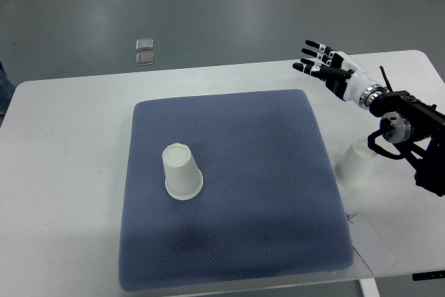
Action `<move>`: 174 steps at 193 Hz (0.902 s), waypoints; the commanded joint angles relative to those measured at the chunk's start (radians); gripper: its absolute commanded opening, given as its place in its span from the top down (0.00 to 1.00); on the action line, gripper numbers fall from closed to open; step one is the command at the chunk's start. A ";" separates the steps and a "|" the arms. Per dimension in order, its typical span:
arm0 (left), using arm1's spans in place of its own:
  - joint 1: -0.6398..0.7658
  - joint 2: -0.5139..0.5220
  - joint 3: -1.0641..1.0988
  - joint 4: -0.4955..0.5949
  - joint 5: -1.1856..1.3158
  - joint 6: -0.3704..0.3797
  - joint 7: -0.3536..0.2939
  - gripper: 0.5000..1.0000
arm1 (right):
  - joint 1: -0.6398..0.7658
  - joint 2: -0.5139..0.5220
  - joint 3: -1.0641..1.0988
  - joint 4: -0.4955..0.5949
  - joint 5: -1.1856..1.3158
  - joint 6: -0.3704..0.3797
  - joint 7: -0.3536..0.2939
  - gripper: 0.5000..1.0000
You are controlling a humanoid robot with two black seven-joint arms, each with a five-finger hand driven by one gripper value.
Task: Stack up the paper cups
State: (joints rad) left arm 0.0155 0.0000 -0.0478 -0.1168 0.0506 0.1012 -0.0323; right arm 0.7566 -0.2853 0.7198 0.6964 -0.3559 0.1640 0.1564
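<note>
One white paper cup stands upside down on the blue mat, left of its middle. A second white paper cup stands upside down on the white table, just off the mat's right edge, partly under my right forearm. My right hand hovers near the table's far right, beyond the mat's back right corner, fingers spread and holding nothing. It is well away from both cups. The left arm does not show.
The white table carries the mat; its far edge runs behind the hand. A sheet of paper lies at the mat's front right corner. Two small grey squares lie on the floor beyond the table.
</note>
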 commanded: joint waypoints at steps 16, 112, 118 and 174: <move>0.003 0.000 0.005 0.000 0.002 -0.002 0.000 0.00 | 0.001 -0.002 0.003 0.000 0.000 -0.001 0.000 0.17; 0.001 0.000 0.000 -0.001 0.002 -0.002 0.000 0.00 | 0.007 -0.017 0.009 0.000 0.000 0.000 0.000 0.17; 0.001 0.000 0.000 0.000 0.002 -0.002 0.000 0.00 | 0.007 -0.018 0.009 0.002 0.000 0.002 0.000 0.17; 0.001 0.000 0.000 0.000 0.002 -0.002 0.000 0.00 | 0.007 -0.017 0.009 0.000 0.000 0.002 0.000 0.17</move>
State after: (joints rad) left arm 0.0168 0.0000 -0.0476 -0.1167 0.0523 0.1011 -0.0322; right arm 0.7640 -0.3024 0.7285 0.6977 -0.3559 0.1656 0.1564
